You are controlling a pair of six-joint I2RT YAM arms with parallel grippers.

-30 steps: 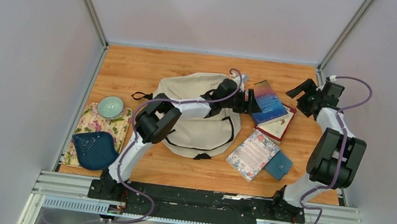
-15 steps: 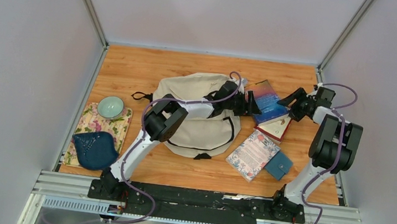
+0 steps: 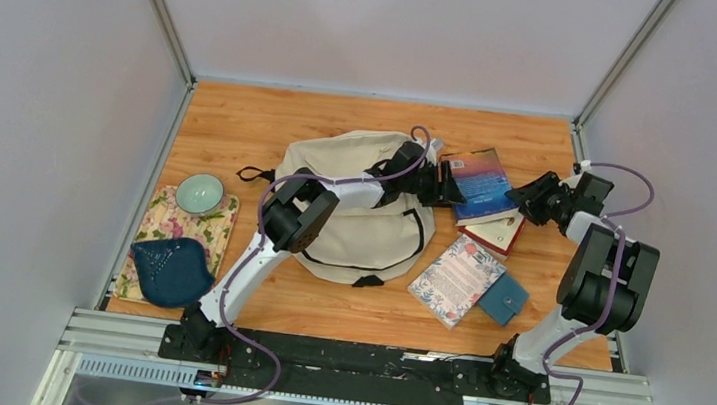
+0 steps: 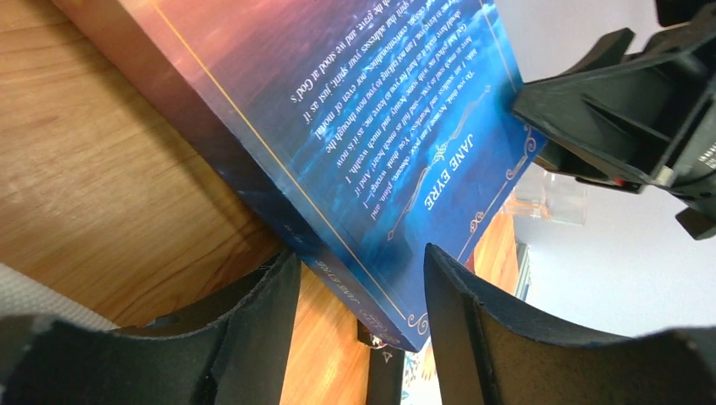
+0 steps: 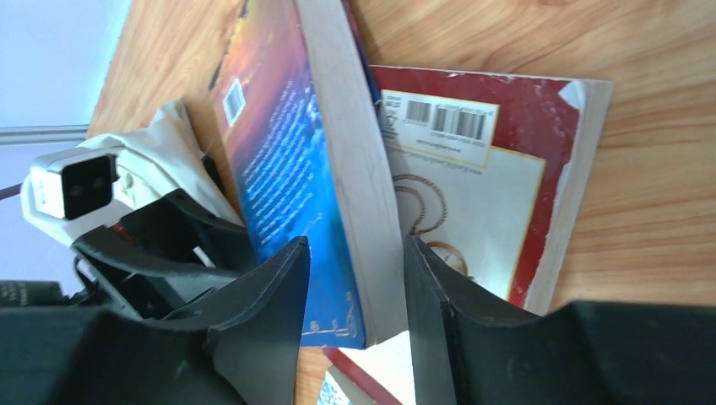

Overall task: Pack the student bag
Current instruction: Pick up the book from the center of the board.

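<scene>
Straddling both ends of the book (image 3: 482,182), seemingly to lift it into the bag (image 3: 339,160), the left gripper (image 4: 361,253) gapes loosely; the right gripper (image 5: 355,243) may be pinching, but I cannot tell.

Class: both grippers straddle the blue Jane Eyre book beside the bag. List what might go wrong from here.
1. The left gripper and right gripper straddle opposite ends of the same blue book. Uncoordinated pulling might twist or drop it.
2. The blue book rests partly on the red book, which may get dragged along.
3. No wide opening shows on the student bag, so the book may snag on fabric.
</scene>
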